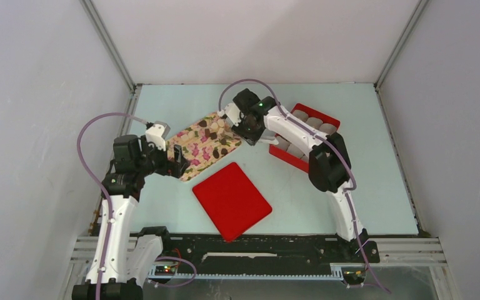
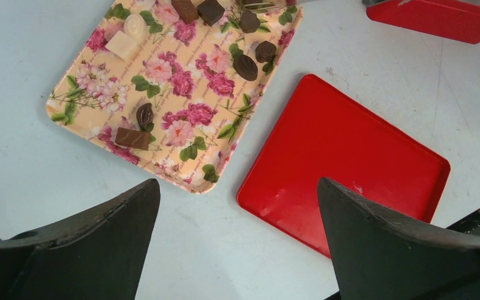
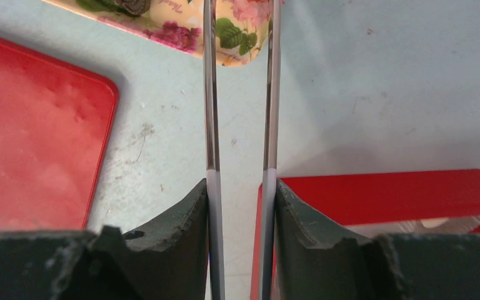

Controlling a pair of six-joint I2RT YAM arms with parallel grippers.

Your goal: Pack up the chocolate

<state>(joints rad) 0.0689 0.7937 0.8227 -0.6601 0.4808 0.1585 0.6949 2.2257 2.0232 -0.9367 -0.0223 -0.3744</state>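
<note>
The chocolate (image 2: 245, 67) lies as several dark and pale (image 2: 122, 45) lumps on a flower-print tray (image 2: 175, 94), left of centre in the top view (image 1: 194, 159). My left gripper (image 2: 237, 184) is open and empty, above the table at the tray's near corner (image 1: 178, 162). My right gripper (image 3: 240, 184) is shut on a pair of metal tongs (image 3: 210, 94) with white handles. The tong arms stand apart and run over the tray's far right corner (image 3: 181, 31); their tips show at the top edge of the left wrist view. In the top view this gripper (image 1: 237, 128) is at the tray's right end.
A flat red lid (image 1: 231, 200) lies in front of the tray, also in the left wrist view (image 2: 344, 162). A red box (image 1: 303, 134) holding white paper cups (image 3: 412, 225) stands to the right, under the right arm. Grey walls enclose the table.
</note>
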